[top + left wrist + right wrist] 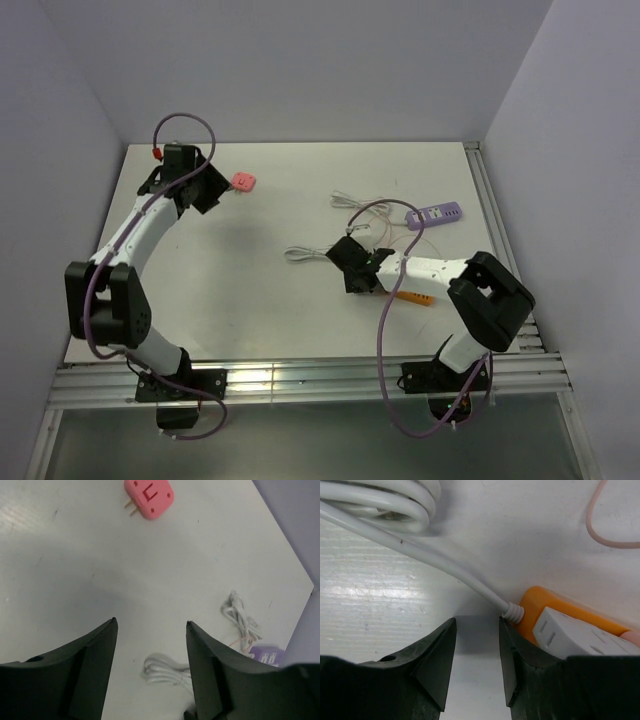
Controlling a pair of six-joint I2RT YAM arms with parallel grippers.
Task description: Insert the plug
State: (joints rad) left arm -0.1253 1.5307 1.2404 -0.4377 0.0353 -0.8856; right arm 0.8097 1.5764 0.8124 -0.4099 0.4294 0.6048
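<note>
**Ana:** What is on the big white tabletop [260, 300]?

**Ben:** Two arms. The left hand [150, 622] is wide and holds nothing. The small square pink plastic plug [148, 497] lies flat just past it, near the far left corner, and they do not touch.

**Ana:** And the right hand [477, 620]?

**Ben:** It has a narrow gap and holds nothing too. It sits just beside the long orange plastic socket bar [540, 605], where the round white cord [465, 577] goes in.

**Ana:** How should the left hand do the pick-up well?

**Ben:** I think it should come down over the pink body and squeeze its sides. It should leave the two little brass pins [131, 507] free. The plug is well apart from the bar, so it must be carried across.

**Ana:** What is hard to see?

**Ben:** The bar's far end is cut off up close. From above, the right arm covers part of it. I cannot tell which slots are free.
</note>
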